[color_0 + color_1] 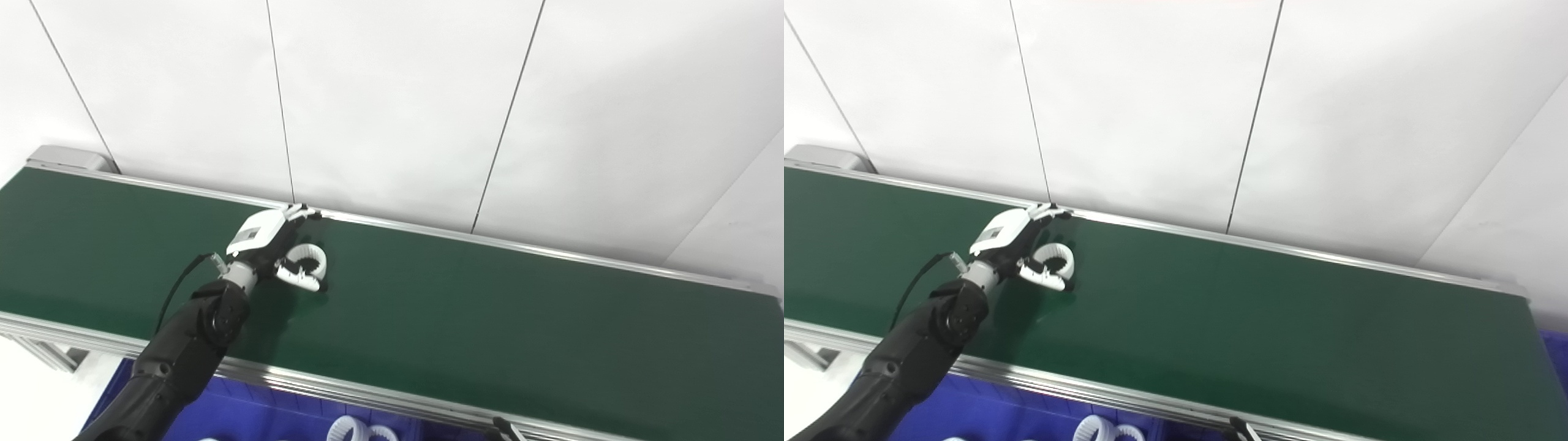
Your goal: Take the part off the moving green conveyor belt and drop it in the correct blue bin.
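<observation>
A white toothed ring part [308, 258] lies on the green conveyor belt [490, 318], near its far edge. My left hand [269, 242] reaches over the belt from the lower left and is open around the ring. Its fingers [300, 213] stretch out past the ring's far side, and its thumb [297, 278] lies along the near side. I cannot tell whether the thumb touches the ring. Of the right hand, only a small dark tip [502, 427] shows at the bottom edge.
A blue bin [257, 410] sits below the belt's near rail [367, 392], holding white ring parts [358, 430]. A second blue patch [1557, 355] shows past the belt's right end. White wall panels rise behind the belt.
</observation>
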`<action>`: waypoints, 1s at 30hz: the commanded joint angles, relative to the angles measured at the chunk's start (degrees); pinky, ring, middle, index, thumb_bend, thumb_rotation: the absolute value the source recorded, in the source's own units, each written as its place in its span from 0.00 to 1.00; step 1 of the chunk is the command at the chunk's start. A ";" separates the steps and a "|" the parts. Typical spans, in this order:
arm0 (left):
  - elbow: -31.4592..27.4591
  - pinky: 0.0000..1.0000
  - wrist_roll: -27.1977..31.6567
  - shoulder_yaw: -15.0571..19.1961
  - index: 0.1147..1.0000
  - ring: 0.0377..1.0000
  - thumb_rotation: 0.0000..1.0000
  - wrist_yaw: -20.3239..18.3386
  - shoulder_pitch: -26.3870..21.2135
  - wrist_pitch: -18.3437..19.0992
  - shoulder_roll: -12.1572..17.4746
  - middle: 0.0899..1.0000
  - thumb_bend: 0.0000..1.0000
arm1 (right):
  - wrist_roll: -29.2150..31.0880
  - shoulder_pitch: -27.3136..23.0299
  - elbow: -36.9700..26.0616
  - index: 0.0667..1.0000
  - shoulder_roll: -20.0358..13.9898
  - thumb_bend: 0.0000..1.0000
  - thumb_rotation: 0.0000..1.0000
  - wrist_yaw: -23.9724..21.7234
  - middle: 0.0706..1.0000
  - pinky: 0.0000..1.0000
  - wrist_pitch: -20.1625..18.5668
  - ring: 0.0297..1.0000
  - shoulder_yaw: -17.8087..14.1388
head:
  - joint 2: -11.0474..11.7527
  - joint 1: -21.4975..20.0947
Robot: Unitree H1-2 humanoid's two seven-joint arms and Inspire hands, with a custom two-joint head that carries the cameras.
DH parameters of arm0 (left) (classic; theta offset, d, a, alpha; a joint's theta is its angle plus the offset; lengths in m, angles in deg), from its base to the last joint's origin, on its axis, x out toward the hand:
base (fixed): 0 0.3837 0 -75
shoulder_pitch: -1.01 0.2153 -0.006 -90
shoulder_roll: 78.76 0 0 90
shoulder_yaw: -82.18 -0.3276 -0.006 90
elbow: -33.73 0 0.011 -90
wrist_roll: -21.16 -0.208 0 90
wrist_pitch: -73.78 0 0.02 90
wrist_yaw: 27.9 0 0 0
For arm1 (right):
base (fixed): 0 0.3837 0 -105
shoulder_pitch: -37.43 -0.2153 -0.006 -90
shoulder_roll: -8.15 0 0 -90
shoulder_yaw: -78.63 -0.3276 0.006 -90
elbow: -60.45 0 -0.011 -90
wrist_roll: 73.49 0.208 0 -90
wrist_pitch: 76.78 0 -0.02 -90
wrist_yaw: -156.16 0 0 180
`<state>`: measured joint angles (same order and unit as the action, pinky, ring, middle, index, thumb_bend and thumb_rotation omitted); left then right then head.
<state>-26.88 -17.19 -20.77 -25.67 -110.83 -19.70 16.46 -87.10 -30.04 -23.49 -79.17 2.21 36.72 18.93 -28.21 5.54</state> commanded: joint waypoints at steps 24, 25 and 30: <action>2.43 0.46 7.43 -0.02 0.45 0.50 0.00 6.12 -0.40 -7.33 -4.22 0.42 0.51 | -0.37 0.46 -1.81 0.85 -0.40 0.88 0.43 3.63 0.78 0.68 3.42 0.78 1.23 | -0.44 0.08; 1.87 0.46 6.24 -0.74 0.45 0.50 0.00 5.78 -0.47 -6.36 -3.84 0.43 0.51 | -0.48 0.40 -1.78 0.85 -0.39 0.88 0.44 3.91 0.77 0.68 3.42 0.77 1.34 | -0.44 0.12; -1.12 0.44 2.82 -2.92 0.47 0.40 0.00 4.88 -0.04 -4.22 -1.88 0.45 0.50 | 0.15 0.39 -1.96 0.85 -0.42 0.89 0.44 4.08 0.77 0.66 3.42 0.78 1.76 | -0.70 0.08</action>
<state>-27.06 -13.01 -23.57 -20.01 -110.34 -24.83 12.61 -87.16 -29.87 -23.69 -79.49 5.01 36.73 20.51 -28.83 5.54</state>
